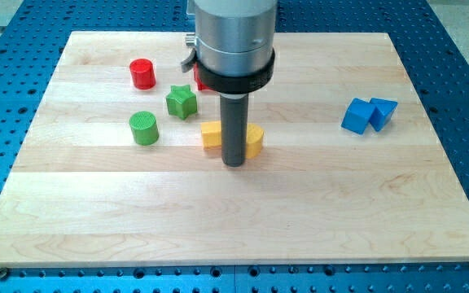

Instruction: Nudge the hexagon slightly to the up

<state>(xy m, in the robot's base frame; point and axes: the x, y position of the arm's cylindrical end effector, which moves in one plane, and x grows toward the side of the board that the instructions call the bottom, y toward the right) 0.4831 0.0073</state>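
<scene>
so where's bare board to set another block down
Free: the strip along the view's bottom, below my tip, and the middle stretch between the yellow blocks and the blue blocks. Crowded: upper left, around the red cylinder, green star and green cylinder.

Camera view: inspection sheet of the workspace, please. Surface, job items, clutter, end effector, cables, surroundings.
Surface: wooden board, pale planks, lying flat.
Job's things: no hexagon can be confirmed. Yellow block left of the rod, yellow block right of it; shapes partly hidden.
Clutter: red cylinder, green star, green cylinder, a red piece mostly hidden behind the arm, two blue blocks touching at the view's right.
End effector: my tip sits between the two yellow blocks, in front of them.
Cables: nothing seen.
Surroundings: blue perforated table.
</scene>
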